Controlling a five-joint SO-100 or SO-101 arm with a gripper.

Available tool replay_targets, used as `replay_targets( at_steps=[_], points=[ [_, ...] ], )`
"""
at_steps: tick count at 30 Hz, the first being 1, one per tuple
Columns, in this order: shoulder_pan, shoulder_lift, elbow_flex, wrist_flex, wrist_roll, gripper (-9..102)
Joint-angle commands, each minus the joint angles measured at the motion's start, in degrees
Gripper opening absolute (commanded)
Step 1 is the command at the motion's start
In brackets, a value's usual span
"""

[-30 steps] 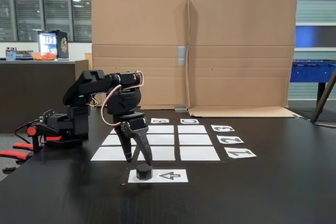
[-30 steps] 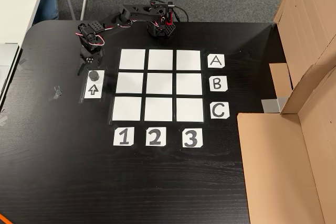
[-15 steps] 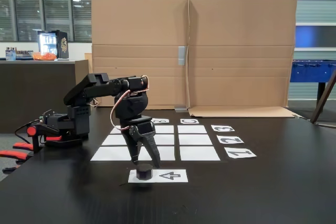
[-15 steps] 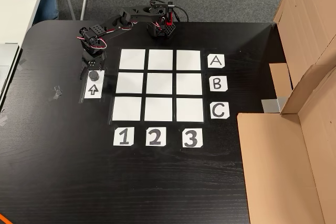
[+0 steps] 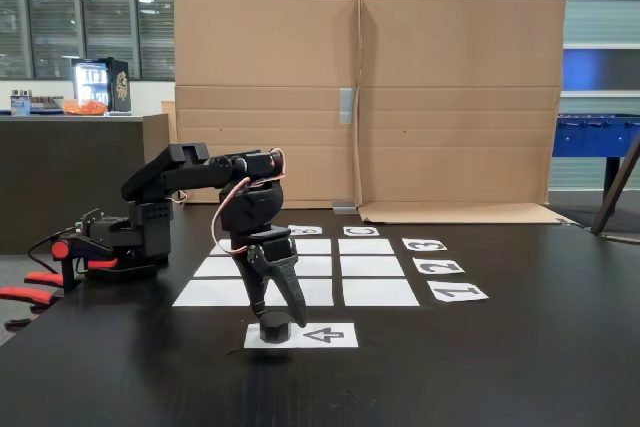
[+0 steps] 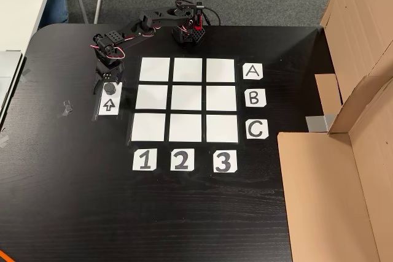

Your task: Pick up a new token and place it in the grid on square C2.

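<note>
You are at the pick-up step: the tool (image 5: 277, 317) hangs with its fingers spread, straddling the token (image 5: 275, 328), which sits directly under it on the arrow sheet (image 5: 325, 335). Next, I judge, lower a little, pinch the token, then carry it to square C2 (image 6: 185, 127) of the grid (image 6: 187, 69).

Black arm (image 5: 190, 169), pale looping cable (image 5: 225, 209)

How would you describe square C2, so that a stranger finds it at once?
On the black table lies the grid of nine white squares. Take the row beside label C and the column above label 2. Square C2 is the middle cell of that edge row.
</note>
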Motion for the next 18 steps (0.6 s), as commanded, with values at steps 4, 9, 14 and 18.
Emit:
replay_targets(
  at_steps=[4, 9, 14, 18],
  points=[
    [0.4, 0.4, -2.0, -1.2, 1.1, -1],
    [0.4, -0.1, -2.4, -1.4, 1.3, -1],
    [0.8, 0.2, -2.7, -1.4, 1.3, -1],
    [1.6, 1.9, -3.0, -1.5, 1.3, -1]
  ],
)
